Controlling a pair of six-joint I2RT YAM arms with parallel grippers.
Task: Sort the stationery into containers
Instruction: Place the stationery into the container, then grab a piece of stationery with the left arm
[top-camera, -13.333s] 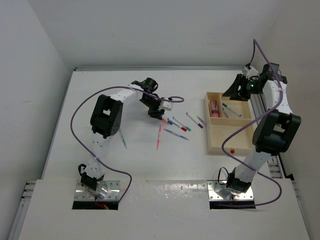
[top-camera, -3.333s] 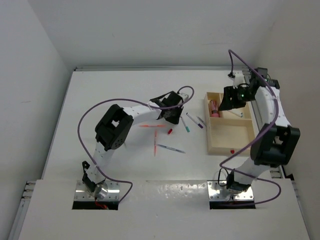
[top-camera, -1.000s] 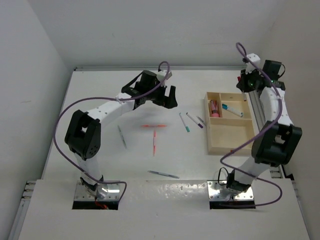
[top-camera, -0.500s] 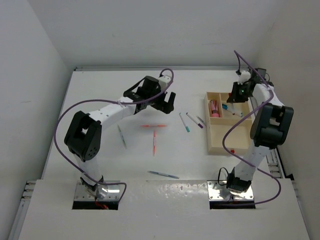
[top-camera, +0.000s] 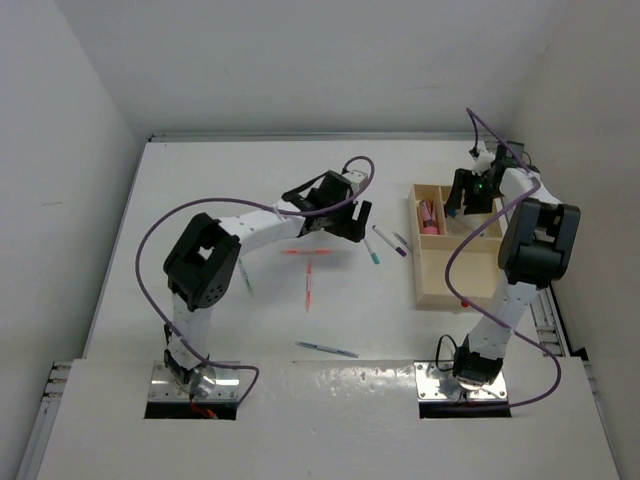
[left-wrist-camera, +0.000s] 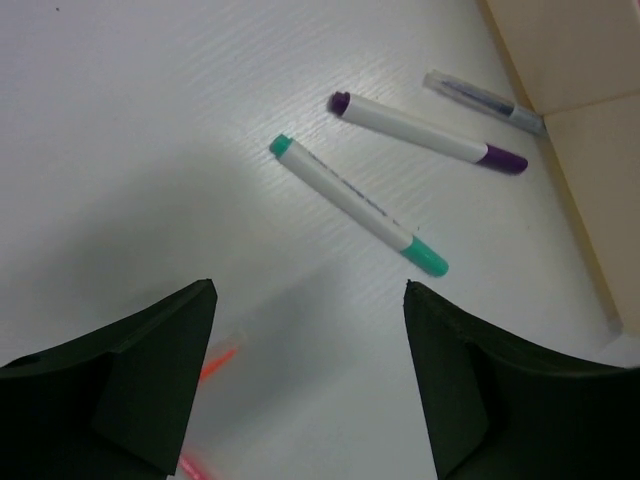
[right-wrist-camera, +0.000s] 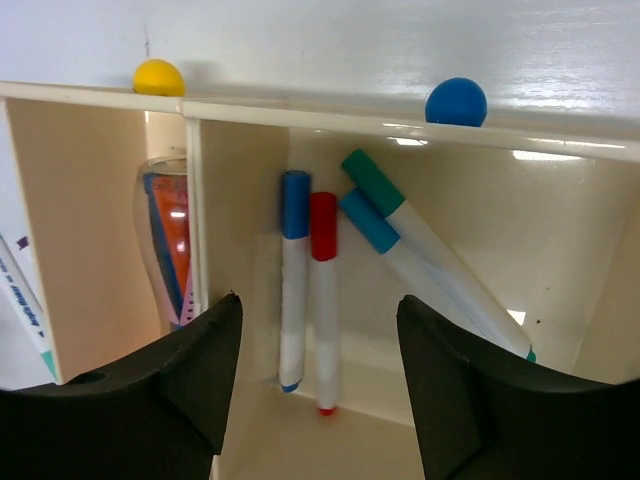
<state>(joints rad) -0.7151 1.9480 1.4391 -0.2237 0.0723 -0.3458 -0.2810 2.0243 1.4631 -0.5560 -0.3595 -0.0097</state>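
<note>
- Blue-capped marker (right-wrist-camera: 293, 290) and red-capped marker (right-wrist-camera: 322, 300) are lying side by side in the tray (top-camera: 418, 270), in its far-right small compartment.
- Green-capped marker (right-wrist-camera: 400, 212) and cyan-capped marker (right-wrist-camera: 385, 240) are lying slanted in the same compartment, at 3 o'clock from those two.
- Right gripper (right-wrist-camera: 315, 380) is hovering over that compartment. Its jaws are spread and gripping nothing. In the wrist view all four markers are sitting at 12 o'clock of it, none touching the fingers (right-wrist-camera: 170, 380).
- Pink block (top-camera: 429, 215) is sitting in the far-left small compartment, at 8 o'clock of the right gripper in the top view.
- Yellow dot (right-wrist-camera: 158, 77) and blue dot (right-wrist-camera: 456, 101) are sitting on the tray's far rim, red dot (top-camera: 464, 300) on the near rim.
- Teal-ended marker (left-wrist-camera: 358, 203) is lying loose on the table (top-camera: 200, 200), at 12 o'clock of the left gripper (left-wrist-camera: 310, 330) in the wrist view, apart from it.
- Purple-ended marker (left-wrist-camera: 428, 132) is lying just beyond it at 1 o'clock. Grey pen (left-wrist-camera: 485, 100) is lying farther at 1 o'clock, next to the tray wall.
- Left gripper is hanging above the table with jaws released and wide, holding nothing.
- Two orange pens (top-camera: 305, 251) are lying at 7 o'clock of the left gripper in the top view, one crosswise and one pointing toward the arm bases.
- Blue-grey pen (top-camera: 326, 348) is lying well apart at 6 o'clock, near the table's front edge.
</note>
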